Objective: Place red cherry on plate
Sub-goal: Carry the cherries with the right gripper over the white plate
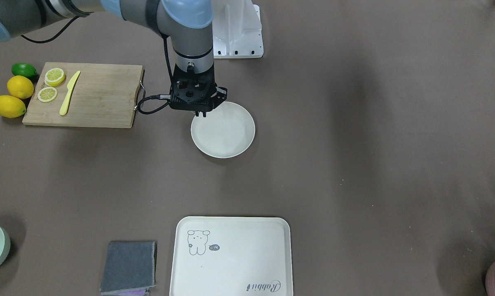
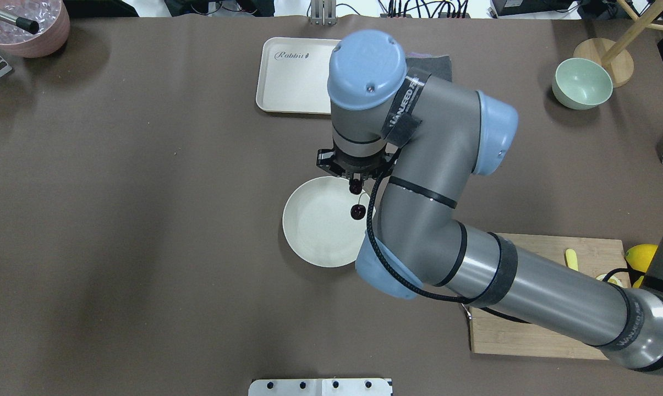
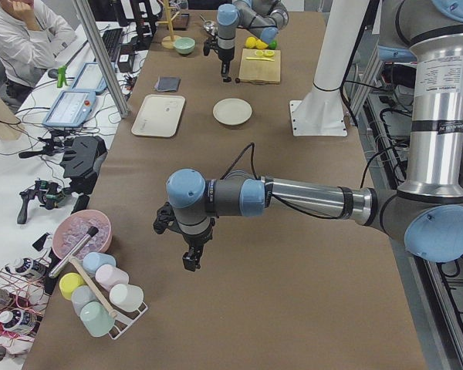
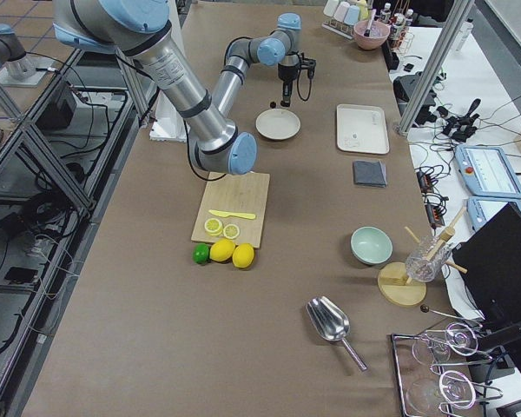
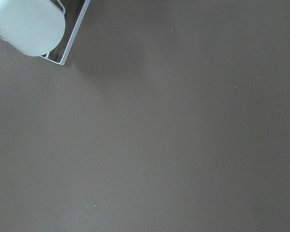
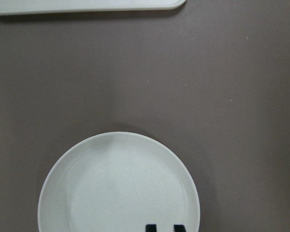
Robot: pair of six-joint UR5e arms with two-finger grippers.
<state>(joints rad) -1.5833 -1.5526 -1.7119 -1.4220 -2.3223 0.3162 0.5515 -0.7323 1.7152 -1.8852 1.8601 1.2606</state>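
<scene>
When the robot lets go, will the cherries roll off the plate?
Probably not far. The cherries are round and glossy, so they would likely roll a little. The plate has a raised rim that should stop them. They dangle from the right end effector, two tiny fruits together, so they likely weigh little and swing easily.

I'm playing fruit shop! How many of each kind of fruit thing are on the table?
whole yellow oval lemons: 2
round green lime: 1
round yellow lemon slices: 2
dark red glossy cherries: 0 (2 held in the right gripper)
Total: 5
</scene>
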